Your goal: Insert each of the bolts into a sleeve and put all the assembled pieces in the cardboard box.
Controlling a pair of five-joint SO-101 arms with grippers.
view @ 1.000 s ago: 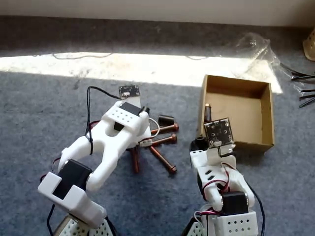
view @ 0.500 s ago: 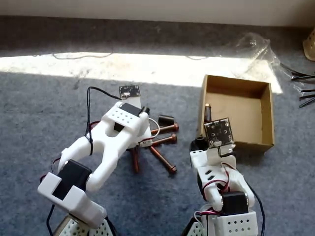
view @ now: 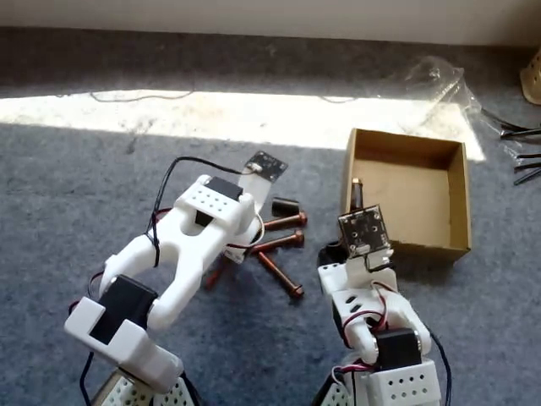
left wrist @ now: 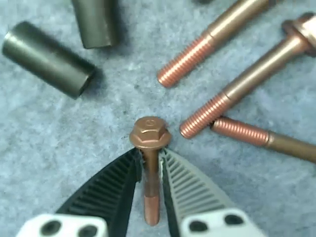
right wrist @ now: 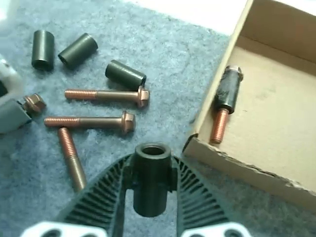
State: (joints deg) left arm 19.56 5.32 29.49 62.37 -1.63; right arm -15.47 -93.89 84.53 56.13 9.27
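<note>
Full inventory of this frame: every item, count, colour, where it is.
Loose bolts: 3, copper, on the carpet between the arms.
Held bolt: 1, copper, in the left gripper.
Loose sleeves: 3, dark, on the carpet by the bolts.
Held sleeve: 1, dark, in the right gripper.
Assembled piece: 1, copper bolt in dark sleeve, inside the box against a wall.
Cardboard box: 1, brown, open, ahead of the right arm.
Plastic bag: 1, clear, beyond the box.
Cables: several, black, at the high view's right edge.
Left gripper: shut on bolt.
Right gripper: shut on sleeve.
</note>
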